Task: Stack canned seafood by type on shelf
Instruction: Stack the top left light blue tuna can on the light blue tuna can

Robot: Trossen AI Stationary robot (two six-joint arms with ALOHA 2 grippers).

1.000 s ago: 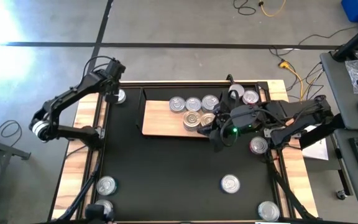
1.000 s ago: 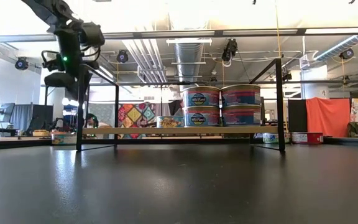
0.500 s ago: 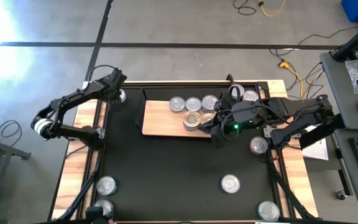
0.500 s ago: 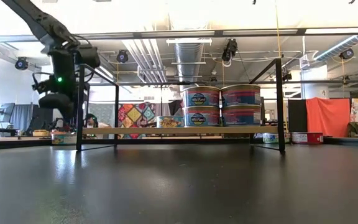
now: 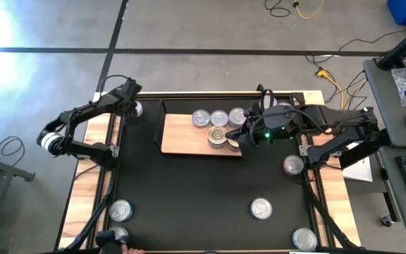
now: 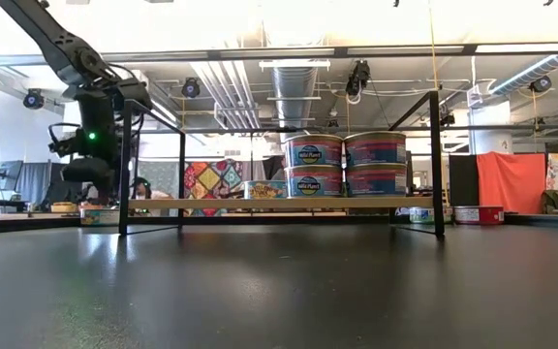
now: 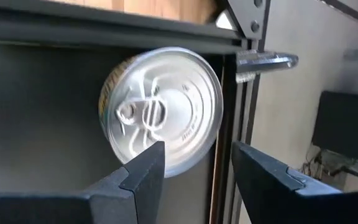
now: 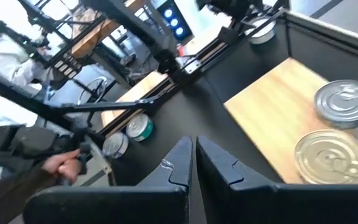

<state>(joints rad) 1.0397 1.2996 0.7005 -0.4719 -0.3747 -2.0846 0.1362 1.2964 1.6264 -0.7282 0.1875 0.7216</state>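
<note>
The left pincer (image 5: pixel 131 99) is partly open and holds nothing. It hangs over a silver-topped can (image 7: pixel 161 111) that stands on the black mat (image 5: pixel 203 190), well to the left of the shelf (image 5: pixel 182 134), near the mat's far left corner. In the left wrist view the two fingers (image 7: pixel 143 167) are on either side of the can's near edge with a gap between them, and I cannot tell if they touch it.

The right pincer (image 5: pixel 244 143) is fully shut and empty. It sits at the right front corner of the shelf, just beside the cans that stand there.

On the right part of the shelf there is a group of cans (image 5: pixel 219 127): silver tops in the back row, and a gold-topped can (image 8: pixel 331 158) in front. In the low view some of these cans (image 6: pixel 345 165) stand two high, in two stacks side by side, with a single can to their left.

More loose cans lie around the shelf on the mat: two (image 5: pixel 283 109) behind its right end, one (image 5: pixel 293 165) to its right, and several (image 5: pixel 261 207) well in front of it.

In the right wrist view a person's hand (image 8: pixel 64 165) shows beyond the tabletop edge.
</note>
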